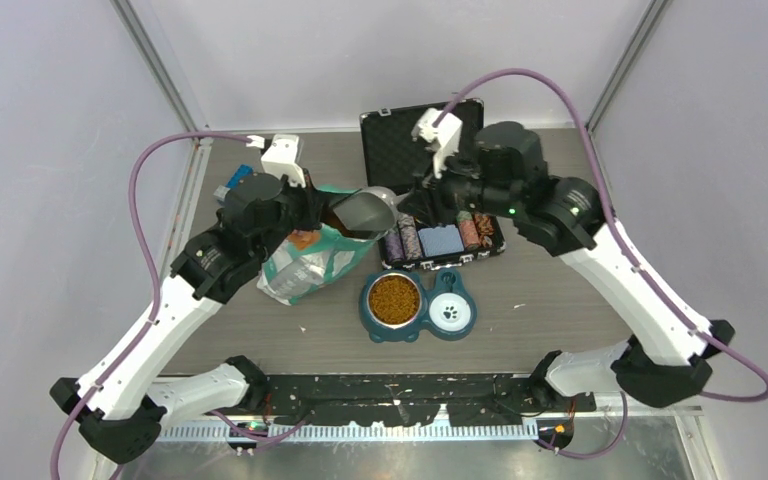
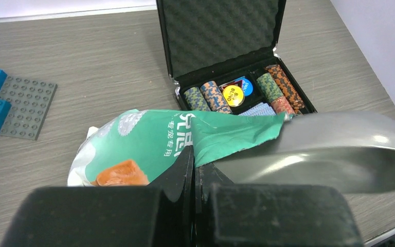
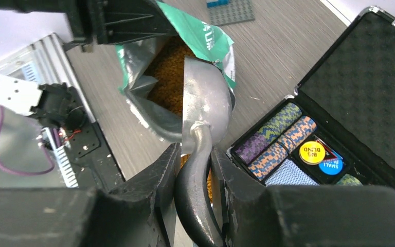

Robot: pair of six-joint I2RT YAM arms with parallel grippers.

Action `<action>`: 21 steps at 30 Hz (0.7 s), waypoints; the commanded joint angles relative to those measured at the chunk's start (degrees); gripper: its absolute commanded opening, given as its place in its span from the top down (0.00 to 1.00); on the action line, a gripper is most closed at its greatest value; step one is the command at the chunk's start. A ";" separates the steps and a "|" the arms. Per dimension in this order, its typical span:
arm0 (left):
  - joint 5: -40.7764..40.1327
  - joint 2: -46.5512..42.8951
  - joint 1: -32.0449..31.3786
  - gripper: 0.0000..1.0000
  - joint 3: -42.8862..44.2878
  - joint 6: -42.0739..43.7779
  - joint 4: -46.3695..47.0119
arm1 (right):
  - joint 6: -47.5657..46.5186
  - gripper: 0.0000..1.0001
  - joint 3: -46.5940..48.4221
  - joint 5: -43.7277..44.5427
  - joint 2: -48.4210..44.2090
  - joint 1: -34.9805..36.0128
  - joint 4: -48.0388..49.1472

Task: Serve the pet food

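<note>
Right gripper [image 3: 194, 154] clamps the scoop [image 3: 205, 92]; pet food [image 3: 165, 77] just beyond

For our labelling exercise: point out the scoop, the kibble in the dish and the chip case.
Scoop [image 3: 205, 103]: right wrist view, its metal bowl.
Kibble in the dish [image 1: 394, 298]: top external view, heap's middle.
Chip case [image 2: 221, 36]: left wrist view, foam-lined lid.
</note>
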 commanded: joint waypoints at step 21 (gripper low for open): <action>2.35 -0.33 -0.52 1.00 2.07 -2.04 2.83 | 17.98 0.95 15.02 33.27 25.87 12.48 -7.57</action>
